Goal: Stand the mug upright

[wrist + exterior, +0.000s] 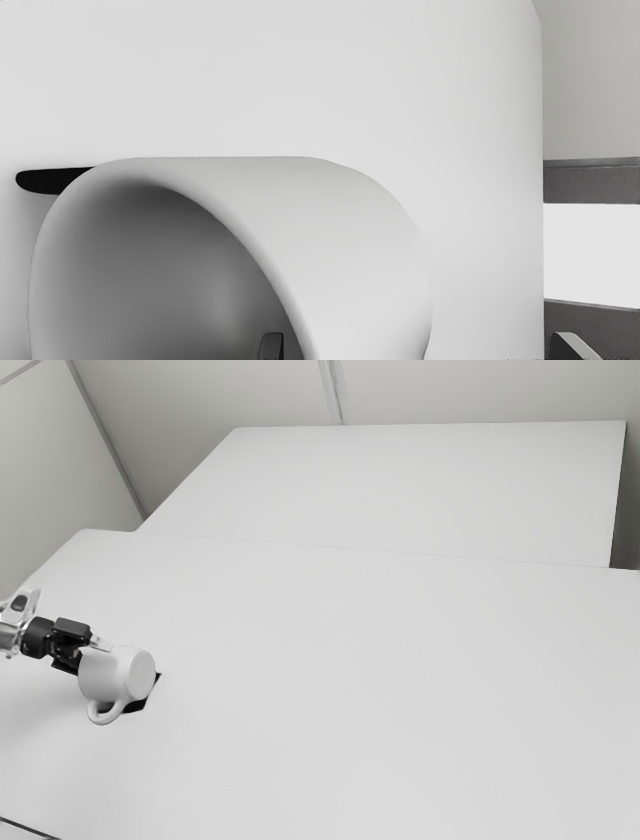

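table (pixel 400 680), black shape (pixel 151 696) partly behind mug (pixel 112 674)

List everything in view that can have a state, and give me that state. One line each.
Mug: tipped over, not upright, mouth toward the gripper.
Gripper: open, one fingertip at the mug's mouth, the other outside the mug.

I am seeing no text, label, brand, number or sign that I can read in either view.
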You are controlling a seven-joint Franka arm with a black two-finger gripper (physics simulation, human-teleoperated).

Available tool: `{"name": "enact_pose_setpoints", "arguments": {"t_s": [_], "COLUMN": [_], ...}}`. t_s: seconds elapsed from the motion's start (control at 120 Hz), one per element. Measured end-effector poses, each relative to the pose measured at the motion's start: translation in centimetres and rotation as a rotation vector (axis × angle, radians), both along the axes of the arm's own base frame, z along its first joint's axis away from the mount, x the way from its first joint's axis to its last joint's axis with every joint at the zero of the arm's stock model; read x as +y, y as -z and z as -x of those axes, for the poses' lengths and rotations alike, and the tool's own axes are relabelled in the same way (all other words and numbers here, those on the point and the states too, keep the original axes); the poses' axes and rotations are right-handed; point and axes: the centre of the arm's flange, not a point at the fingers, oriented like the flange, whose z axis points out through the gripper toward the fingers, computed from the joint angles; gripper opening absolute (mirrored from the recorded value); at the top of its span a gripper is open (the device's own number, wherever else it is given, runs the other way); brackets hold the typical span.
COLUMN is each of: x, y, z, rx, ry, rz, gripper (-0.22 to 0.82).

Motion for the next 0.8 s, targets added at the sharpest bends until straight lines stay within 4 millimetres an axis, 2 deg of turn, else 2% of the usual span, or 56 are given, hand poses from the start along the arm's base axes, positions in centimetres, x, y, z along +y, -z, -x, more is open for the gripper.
{"name": "enact_pose_setpoints", "arguments": {"t_s": [0.342,0.642,0.8], "x": [0.2,0.2,0.3], "y": [0.4,0.8,0.6], "z": [1.2,1.7,1.8], "rx": [-0.038,-0.054,-0.064], "ry": [0.013,0.023,0.026], "rz": [0.03,0.034,0.021], "gripper": [0.31,-0.01,-0.08]}}
